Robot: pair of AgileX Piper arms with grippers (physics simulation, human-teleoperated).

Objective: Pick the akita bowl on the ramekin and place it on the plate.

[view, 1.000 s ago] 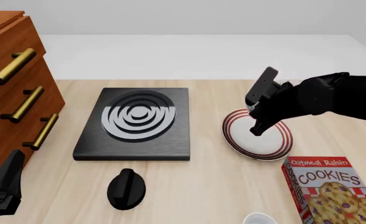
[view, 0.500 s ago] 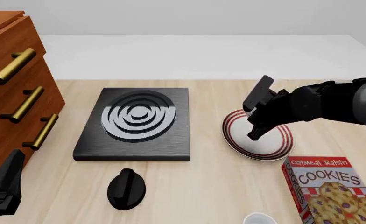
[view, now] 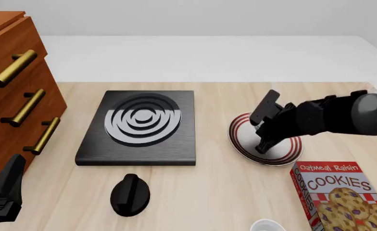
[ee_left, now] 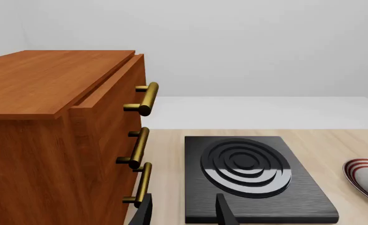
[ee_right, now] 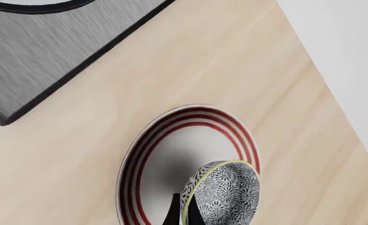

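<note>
Right gripper [ee_right: 182, 213] clamped on rim of small speckled dark-and-white akita bowl [ee_right: 225, 194], tilted just over round white red-ringed plate [ee_right: 140, 164]. Left gripper [ee_left: 182, 211] far off beside black square burner [ee_left: 253, 180], fingers apart, nothing between. Small white ramekin [view: 265, 225] at table's near edge beside cookie box.

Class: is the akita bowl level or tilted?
Tilted: akita bowl shows its patterned side, pinched by the right gripper above the plate.
</note>
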